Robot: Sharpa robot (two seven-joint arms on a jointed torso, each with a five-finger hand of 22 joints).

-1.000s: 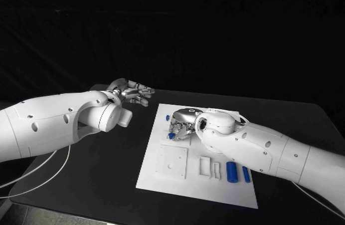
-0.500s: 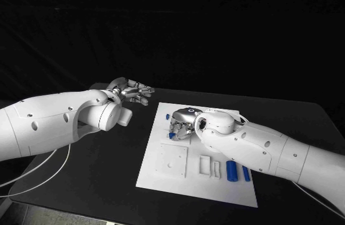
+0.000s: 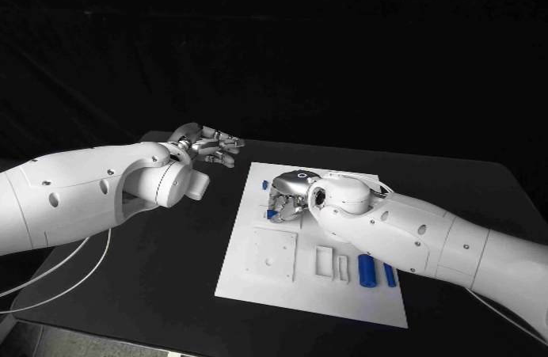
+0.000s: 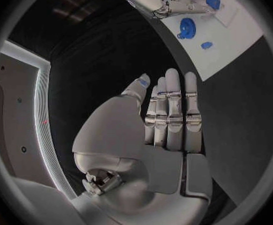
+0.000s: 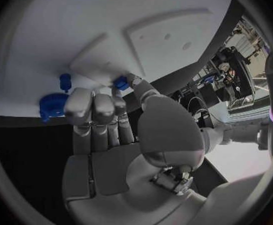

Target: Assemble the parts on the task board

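Nearest the camera, in the lower middle of the head view, the white task board [image 3: 265,290] lay on the black surface [image 3: 137,309]. At its near right stood two blue cylindrical parts [image 3: 367,271] side by side, with two narrow white blocks [image 3: 327,262] just to their left and a square white plate [image 3: 274,256] left of those. Farther up the board, at frame centre, the right hand [image 3: 289,202] reached over the board's far left portion, its fingers bent down toward the board among small blue pieces [image 3: 276,214]. In the right wrist view the fingertips [image 5: 86,97] were curled above a thin, flat white plate [image 5: 102,62], with a blue ring-shaped part [image 5: 50,105] and a smaller blue piece [image 5: 64,80] just beside them and another blue piece [image 5: 120,83] at the thumb tip; whether that one was pinched I cannot tell. Farthest back, at the upper left of the board's far edge in the head view, the left hand [image 3: 207,148] hovered above the surface beside the board, holding nothing. The left wrist view showed its fingers [image 4: 173,110] straight and side by side, the thumb apart, palm bare.
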